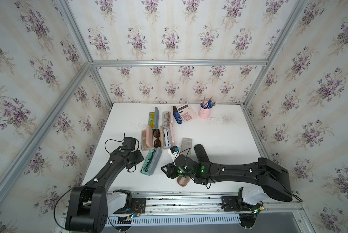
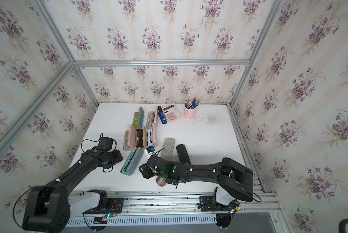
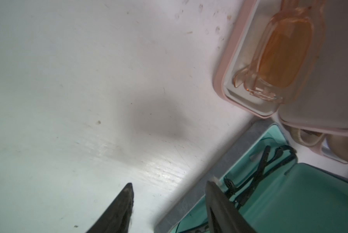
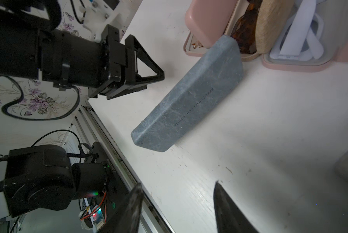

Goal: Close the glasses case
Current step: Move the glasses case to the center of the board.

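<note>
Glasses case (image 1: 151, 161), grey-blue with a teal lining, lies open near the left-centre of the white table (image 1: 219, 141), just nearer than a cluster of open pink cases (image 1: 146, 139). Its lid stands tilted up along the right side, and dark-framed glasses (image 3: 260, 171) rest in the teal tray. In the right wrist view the lid's grey outer face (image 4: 189, 100) leans towards the left arm.

The left gripper (image 3: 170, 185) sits low at the case's left side with its jaws apart. One fingertip is over bare table and the other over the case's near rim, and nothing is clamped.

The right gripper (image 4: 177, 185) hangs to the right of the case, parted over bare table, holding nothing. A closed grey case (image 1: 186, 144) and a black one (image 1: 201, 151) lie farther right.
</note>
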{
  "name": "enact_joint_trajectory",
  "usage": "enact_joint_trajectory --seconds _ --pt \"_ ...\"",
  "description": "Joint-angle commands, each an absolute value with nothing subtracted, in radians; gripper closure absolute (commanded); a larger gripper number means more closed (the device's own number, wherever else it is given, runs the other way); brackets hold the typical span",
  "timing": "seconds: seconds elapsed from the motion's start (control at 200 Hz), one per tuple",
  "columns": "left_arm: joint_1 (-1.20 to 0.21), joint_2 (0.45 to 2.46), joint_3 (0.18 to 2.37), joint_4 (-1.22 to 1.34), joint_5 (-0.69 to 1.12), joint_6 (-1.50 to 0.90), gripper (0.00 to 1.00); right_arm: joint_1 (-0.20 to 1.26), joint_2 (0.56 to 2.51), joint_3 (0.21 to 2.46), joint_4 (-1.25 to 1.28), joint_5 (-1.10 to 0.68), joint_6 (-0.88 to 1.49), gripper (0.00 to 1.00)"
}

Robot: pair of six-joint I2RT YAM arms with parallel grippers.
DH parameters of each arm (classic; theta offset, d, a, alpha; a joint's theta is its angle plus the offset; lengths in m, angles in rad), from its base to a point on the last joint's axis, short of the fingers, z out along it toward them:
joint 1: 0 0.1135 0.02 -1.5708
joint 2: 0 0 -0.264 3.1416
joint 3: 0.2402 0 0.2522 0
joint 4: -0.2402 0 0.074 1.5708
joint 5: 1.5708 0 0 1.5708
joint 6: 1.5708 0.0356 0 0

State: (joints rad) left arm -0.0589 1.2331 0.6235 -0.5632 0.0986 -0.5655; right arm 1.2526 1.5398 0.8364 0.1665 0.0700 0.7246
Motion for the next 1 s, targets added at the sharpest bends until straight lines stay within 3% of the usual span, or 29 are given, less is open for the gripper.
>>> enact_joint_trajectory --seconds 0.0,0.07,0.22,0.31,0.994 --pt "-0.057 1.309 0.661 -0.543 0.132 -0.53 0.49 1.253 1.553 0.855 0.17 0.08 0.704 0.44" --pt "-0.057 1.348 0.68 -0.538 0.13 -0.53 0.57 1.25 1.553 0.861 0.157 0.085 0.704 0.44" --pt "-0.06 1.451 0.721 -0.548 0.15 -0.517 0.57 1.231 1.564 0.865 0.134 0.08 0.712 0.44" --pt "-0.079 1.484 0.739 -0.553 0.15 -0.512 0.63 1.217 1.58 0.875 0.121 0.073 0.713 0.45" --pt "-0.238 1.429 0.644 -0.517 0.189 -0.573 0.62 1.157 1.612 0.856 0.193 -0.011 0.718 0.47"
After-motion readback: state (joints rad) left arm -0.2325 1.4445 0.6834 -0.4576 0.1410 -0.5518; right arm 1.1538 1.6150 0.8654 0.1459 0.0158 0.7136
